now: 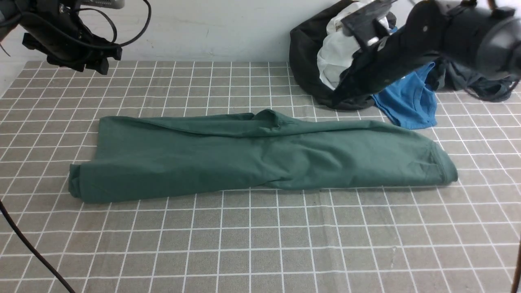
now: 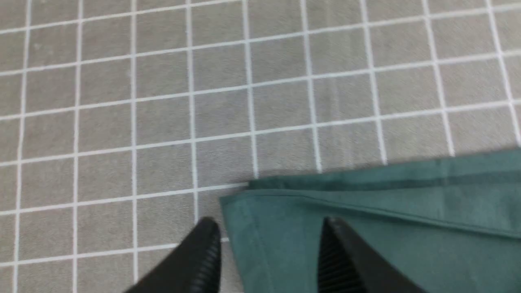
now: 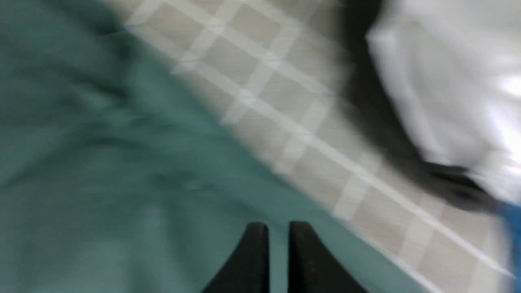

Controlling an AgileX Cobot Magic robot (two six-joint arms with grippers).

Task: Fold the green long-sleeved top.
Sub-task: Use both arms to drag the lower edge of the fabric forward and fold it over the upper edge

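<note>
**Green top lies in a long band across the gridded counter**

At far left, the left arm (image 1: 61, 32) hangs high over the counter (image 1: 260, 244), its upper part cut off by the frame edge. In the front view the tips are lost in the dark mass. The wrist camera shows the left pincer (image 2: 268, 226) standing apart, with nothing between its ribbed fingers (image 2: 205, 252), above a hemmed corner of the cloth. A black cable (image 1: 24, 244) crosses the near left corner.

The green long-sleeved top (image 1: 260, 158) lies flat across the middle of the counter, doubled over into one long strip running left to right. Its layers hide whatever is folded inside.

At far right, the blurred right arm (image 1: 407, 44) reaches across a heap of clothes and covers part of it. Showing around it are a dark garment (image 1: 305, 53), white cloth (image 1: 333, 61), a blue shirt (image 1: 411, 106) and a dark grey garment (image 1: 480, 85). The smeared wrist view shows the right pincer (image 3: 279, 228) drawn almost together, only a thin slit left and nothing clamped, above the green fabric.
</note>
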